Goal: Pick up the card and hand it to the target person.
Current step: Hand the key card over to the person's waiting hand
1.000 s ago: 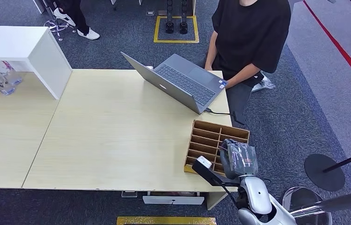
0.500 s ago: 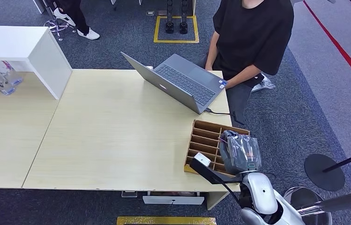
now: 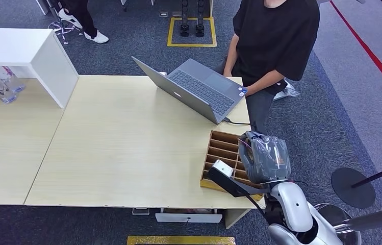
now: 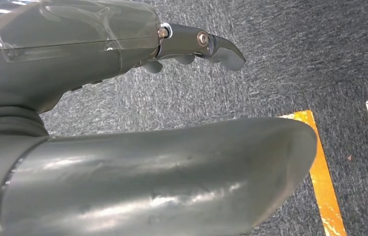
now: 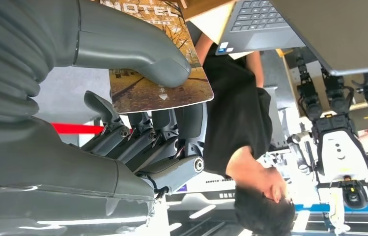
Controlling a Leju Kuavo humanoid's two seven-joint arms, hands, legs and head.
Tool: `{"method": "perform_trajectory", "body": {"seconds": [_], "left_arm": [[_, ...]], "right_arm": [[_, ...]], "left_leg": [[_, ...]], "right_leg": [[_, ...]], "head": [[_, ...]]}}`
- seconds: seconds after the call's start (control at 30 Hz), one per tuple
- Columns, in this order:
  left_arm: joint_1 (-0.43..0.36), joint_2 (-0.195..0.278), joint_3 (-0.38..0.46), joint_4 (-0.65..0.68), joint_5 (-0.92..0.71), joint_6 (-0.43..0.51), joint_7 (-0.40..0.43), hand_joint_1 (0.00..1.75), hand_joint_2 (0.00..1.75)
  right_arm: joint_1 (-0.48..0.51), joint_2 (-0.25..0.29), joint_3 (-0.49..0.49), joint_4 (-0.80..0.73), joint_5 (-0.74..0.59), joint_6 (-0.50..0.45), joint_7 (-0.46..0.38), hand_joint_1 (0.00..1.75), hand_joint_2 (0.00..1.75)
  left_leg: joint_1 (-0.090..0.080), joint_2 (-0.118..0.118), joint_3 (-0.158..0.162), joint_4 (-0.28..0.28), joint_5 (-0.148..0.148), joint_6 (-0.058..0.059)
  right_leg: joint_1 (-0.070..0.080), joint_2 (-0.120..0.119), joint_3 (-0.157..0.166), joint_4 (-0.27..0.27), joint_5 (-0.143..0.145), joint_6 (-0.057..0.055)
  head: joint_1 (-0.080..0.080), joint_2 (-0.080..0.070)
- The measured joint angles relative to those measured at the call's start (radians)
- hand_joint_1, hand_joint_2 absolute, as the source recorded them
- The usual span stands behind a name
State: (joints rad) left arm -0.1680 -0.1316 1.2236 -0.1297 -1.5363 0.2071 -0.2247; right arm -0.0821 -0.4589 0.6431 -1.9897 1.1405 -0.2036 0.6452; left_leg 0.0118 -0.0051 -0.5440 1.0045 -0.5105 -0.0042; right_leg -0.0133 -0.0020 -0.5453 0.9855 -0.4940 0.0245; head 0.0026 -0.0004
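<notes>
right wrist view: card pinched in our right hand

right wrist view shows our right hand (image 5: pixel 137 103) holding the card (image 5: pixel 159 73) with the thick grey thumb pressed on its printed face and the darker fingers (image 5: pixel 145 132) curled behind it. the card is thin, flat and rectangular with rounded corners, glossy, printed with an autumn tree scene and white lettering. beyond it sits the person (image 5: pixel 236 118) in a black shirt.

from the head view, our right arm (image 3: pixel 290 209) rises silver and smooth from below, and the right hand (image 3: pixel 265 157), under a crinkled clear plastic cover, hangs over the far right corner of the wooden slotted box (image 3: pixel 227 153). the box sits on the pale wood-grain worktop (image 3: pixel 122 143), near a grey metal laptop (image 3: pixel 194 89).

our left hand (image 4: pixel 123 98) hangs above speckled grey carpet (image 4: pixel 280 64), its shiny grey thumb and a dark finger apart, holding nothing.
</notes>
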Motion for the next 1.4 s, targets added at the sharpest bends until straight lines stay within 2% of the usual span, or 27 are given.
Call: {"method": "perform_trajectory", "body": {"seconds": [0.1,0.27,0.37,0.73,1.4], "left_arm": [[-0.001,0.0,-0.001,0.0,0.0,-0.004,0.003,0.0,0.0],[-0.005,0.0,-0.011,0.0,0.0,-0.013,0.008,0.0,0.0],[-0.01,0.0,-0.024,0.0,0.0,-0.016,0.014,0.0,0.0],[-0.025,-0.003,-0.061,0.0,0.0,-0.018,0.033,0.0,0.0],[-0.03,-0.008,-0.089,0.0,0.0,-0.019,0.039,0.0,0.0]], "right_arm": [[-0.01,-0.004,-0.021,0.001,-0.049,-0.015,-0.01,1.6,1.75],[-0.038,-0.005,-0.063,0.025,-0.156,-0.06,-0.044,1.52,1.75],[-0.064,-0.004,-0.083,0.061,-0.19,-0.08,-0.057,1.53,1.75],[-0.16,-0.004,-0.12,0.191,-0.256,-0.077,-0.051,1.52,1.75],[-0.219,-0.004,-0.114,0.31,-0.3,-0.09,-0.038,1.44,1.75]], "left_leg": [[0.0,0.0,0.0,0.0,0.0,0.0],[0.0,0.0,0.0,0.0,0.0,0.0],[0.0,0.0,0.0,0.0,0.0,0.0],[0.0,0.0,0.0,0.0,0.0,0.0],[0.0,0.0,0.0,0.0,0.0,0.0]], "right_leg": [[0.0,0.0,0.0,0.0,0.0,0.0],[0.0,0.0,0.0,0.0,0.0,0.0],[0.0,0.0,0.0,0.0,0.0,0.0],[0.0,0.0,0.0,0.0,0.0,0.0],[0.0,0.0,0.0,0.0,0.0,0.0]], "head": [[0.0,0.0],[0.0,0.0],[0.0,0.0],[0.0,0.0],[0.0,0.0]]}}
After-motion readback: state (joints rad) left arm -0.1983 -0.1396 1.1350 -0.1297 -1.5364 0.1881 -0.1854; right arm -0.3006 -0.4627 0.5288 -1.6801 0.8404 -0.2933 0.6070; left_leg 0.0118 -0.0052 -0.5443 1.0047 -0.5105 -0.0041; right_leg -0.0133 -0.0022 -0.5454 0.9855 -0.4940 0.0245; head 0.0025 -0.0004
